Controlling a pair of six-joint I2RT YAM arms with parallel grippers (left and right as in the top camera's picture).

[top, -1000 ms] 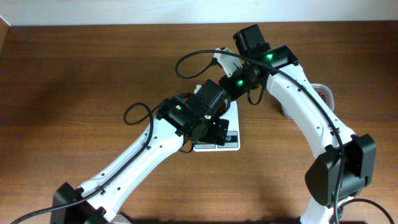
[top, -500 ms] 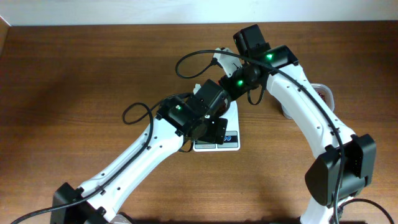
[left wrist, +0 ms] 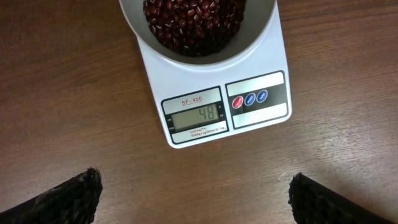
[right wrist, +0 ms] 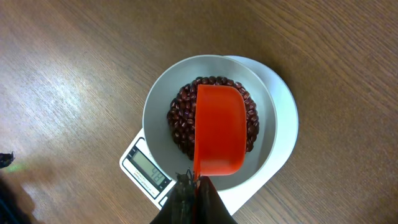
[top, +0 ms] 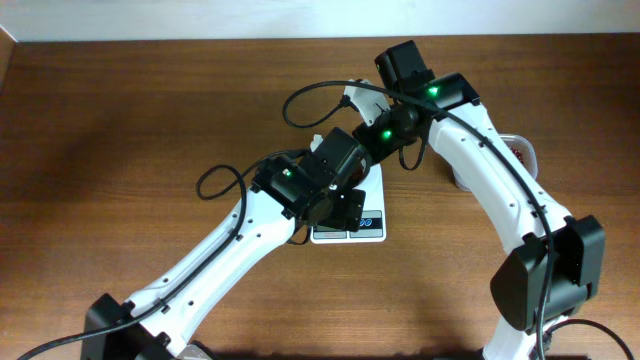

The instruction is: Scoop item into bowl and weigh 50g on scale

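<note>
The left tool [left wrist: 196,190] hangs on the near side of the scale [left wrist: 211,112], fingers [left wrist: 74,196] spread wide apart and holding nothing. It seems parked there so its camera can read the display [left wrist: 198,116], which shows 48, with the red and blue buttons [left wrist: 249,98] just beside it. The scale lies flat on the worktop [left wrist: 68,93], and the white bowl [left wrist: 140,31] sits on its platform at the end far from the display, heaped with dark reddish-brown beans [left wrist: 193,22]. Directly over the bowl, above the scale, an orange scoop [right wrist: 217,134] is held about level, its pan apparently empty, so nothing more is dropping in. The right tool [right wrist: 193,186] is clamped on the scoop's handle over the bowl end of the scale. Right of the scale, well apart, a clear tub [top: 520,150] peeks out from behind the right arm. At 48 the weight looks just short of the target; only a few more beans seem needed.
</note>
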